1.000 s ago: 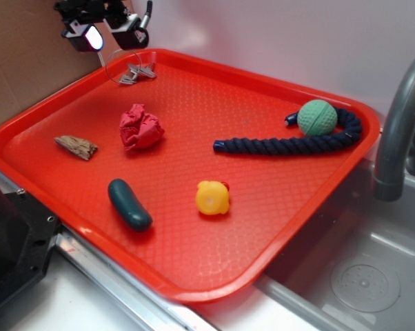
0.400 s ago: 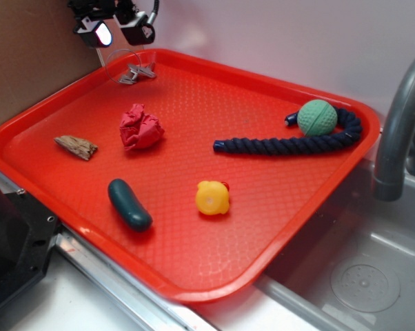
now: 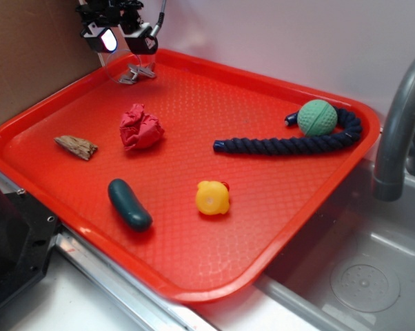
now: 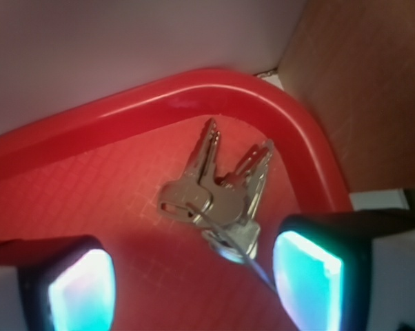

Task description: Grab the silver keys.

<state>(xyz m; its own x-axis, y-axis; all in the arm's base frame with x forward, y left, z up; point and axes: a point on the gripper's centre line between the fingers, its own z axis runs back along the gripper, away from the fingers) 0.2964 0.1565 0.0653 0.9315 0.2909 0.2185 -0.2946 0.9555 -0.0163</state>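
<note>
The silver keys (image 3: 137, 72) lie on a thin wire ring in the far left corner of the red tray (image 3: 276, 207). In the wrist view the keys (image 4: 218, 193) lie flat just ahead of the jaws, near the tray's curved rim (image 4: 194, 89). My gripper (image 3: 122, 40) hovers above and slightly left of the keys. It is open and empty; its two pads glow cyan, and the gripper (image 4: 194, 286) has part of the wire ring between them. The wire ring runs toward the right pad (image 4: 307, 279).
On the tray lie a red paper wad (image 3: 140, 128), a brown wood chip (image 3: 76, 146), a dark green pickle-shaped toy (image 3: 129, 205), a yellow duck toy (image 3: 212, 198), a navy rope (image 3: 290, 143) and a green ball (image 3: 316, 117). A grey faucet (image 3: 400, 131) and sink stand at right.
My gripper has moved right and toward the far wall, from over the tray's left rim to nearer above the keys. The keys have not moved.
</note>
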